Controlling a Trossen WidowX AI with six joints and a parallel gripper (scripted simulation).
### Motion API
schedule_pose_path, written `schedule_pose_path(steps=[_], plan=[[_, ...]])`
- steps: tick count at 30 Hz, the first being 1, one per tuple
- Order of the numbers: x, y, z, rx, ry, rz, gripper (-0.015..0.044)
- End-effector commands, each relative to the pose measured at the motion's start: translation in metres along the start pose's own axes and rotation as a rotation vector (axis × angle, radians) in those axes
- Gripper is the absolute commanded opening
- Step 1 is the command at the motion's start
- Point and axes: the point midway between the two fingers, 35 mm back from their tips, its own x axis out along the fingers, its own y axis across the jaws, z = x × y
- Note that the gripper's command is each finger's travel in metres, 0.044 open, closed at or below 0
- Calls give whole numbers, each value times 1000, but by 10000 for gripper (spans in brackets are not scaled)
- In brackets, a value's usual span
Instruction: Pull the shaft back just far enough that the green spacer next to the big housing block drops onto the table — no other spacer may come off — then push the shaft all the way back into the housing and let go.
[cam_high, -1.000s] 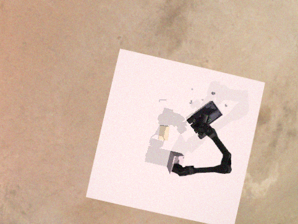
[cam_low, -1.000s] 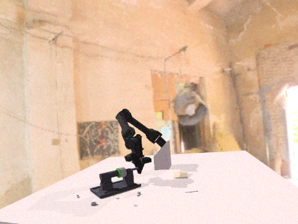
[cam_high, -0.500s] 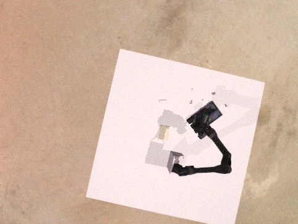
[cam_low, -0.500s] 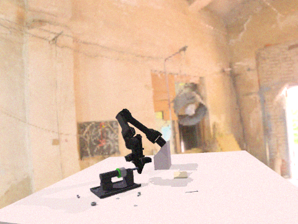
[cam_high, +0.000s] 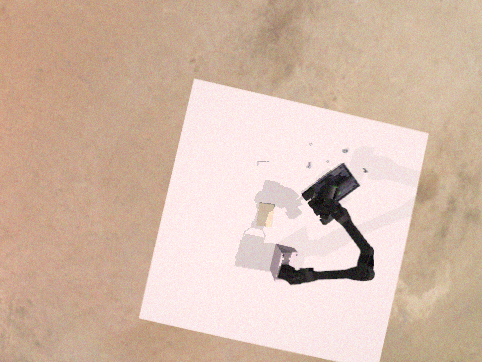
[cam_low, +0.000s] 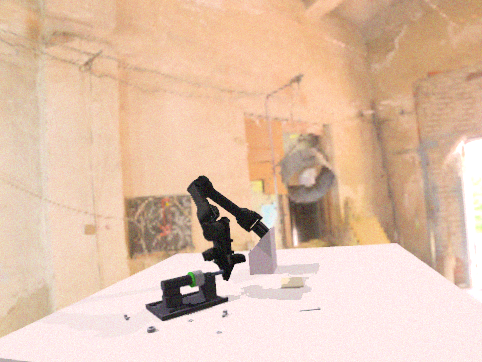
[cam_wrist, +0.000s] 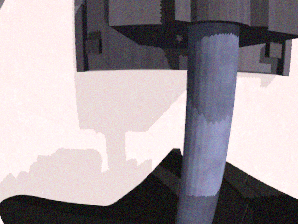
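The green spacer (cam_low: 191, 279) sits on the shaft (cam_wrist: 208, 136), pressed up against the big housing block (cam_low: 176, 289) on the dark base plate (cam_low: 186, 304), so by the look of it it has not dropped to the table (cam_low: 380, 310) yet. Beside it you can see a grey collar (cam_low: 200, 278), and past that the shaft's free end runs out to your gripper (cam_low: 226, 272). The wrist view shows the bluish shaft running from the fixture's dark body straight down between the jaws, and the fingers are clamped on its end; you are holding the shaft, not hovering near it. You are therefore in the pull-back step, judged from how things lie. The next move calls for a slow, straight draw along the shaft's own axis, away from the housing, stopping the moment the green ring falls free, since any extra travel risks releasing the next spacer too. After that you push the shaft fully home and open the jaws. Small loose bits (cam_low: 150, 328) lie on the table in front of the fixture; what they are is too small to tell.
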Motion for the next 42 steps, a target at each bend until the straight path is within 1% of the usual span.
schedule_pose_path(steps=[1, 42], plan=[[0, 0, -3, -2, 4, 1, 0], [0, 0, -7, -2, 4, 1, 0]])
